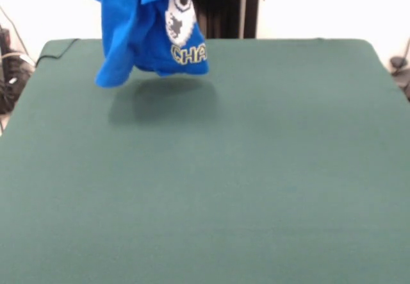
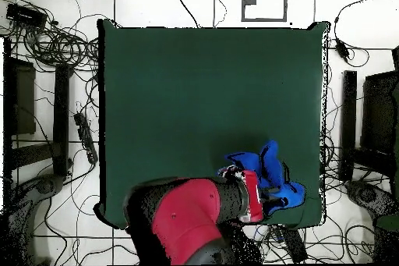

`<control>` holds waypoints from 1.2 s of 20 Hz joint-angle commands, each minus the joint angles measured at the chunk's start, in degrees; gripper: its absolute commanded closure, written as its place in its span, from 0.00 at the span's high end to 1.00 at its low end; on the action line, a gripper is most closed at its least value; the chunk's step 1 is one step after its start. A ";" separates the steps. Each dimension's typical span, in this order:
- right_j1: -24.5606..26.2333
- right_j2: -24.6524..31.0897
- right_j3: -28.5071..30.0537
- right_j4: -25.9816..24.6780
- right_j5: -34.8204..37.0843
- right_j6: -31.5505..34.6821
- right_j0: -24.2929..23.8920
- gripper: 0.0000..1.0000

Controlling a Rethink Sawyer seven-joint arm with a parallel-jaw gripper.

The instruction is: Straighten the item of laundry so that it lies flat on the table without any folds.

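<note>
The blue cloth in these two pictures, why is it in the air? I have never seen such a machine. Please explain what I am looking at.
The machine is a robot arm, red and black. One picture looks across the table; the other looks straight down on it. The blue cloth is a small T-shirt with white lettering. It hangs bunched above the green table top, casting a shadow below, so the arm has lifted it. From above, the shirt sits at the arm's end, where the claw shows. Nothing else lies on the table.

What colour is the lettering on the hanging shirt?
White, on the bright blue shirt; it shows best in the front view.
</note>
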 commanded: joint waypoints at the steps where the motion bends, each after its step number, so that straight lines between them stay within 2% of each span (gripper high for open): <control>1: -0.61 8.00 6.84 -3.44 -0.07 6.25 0.56 0.00; 4: -1.70 9.86 6.79 -4.26 -2.44 5.37 -0.74 0.00; 10: 2.42 16.97 4.82 -1.46 -16.55 10.49 -5.21 0.00; 11: 1.71 19.80 5.17 -0.60 -21.49 10.81 -6.94 0.00; 12: 1.72 20.68 4.84 -0.72 -22.83 10.44 -7.68 0.00; 15: -1.25 27.05 4.76 -1.87 -32.23 8.58 -12.28 0.00; 22: -4.29 33.11 2.09 -4.49 -42.16 7.18 -16.94 0.00; 24: -10.54 40.64 2.77 -8.24 -43.59 5.48 -22.18 0.00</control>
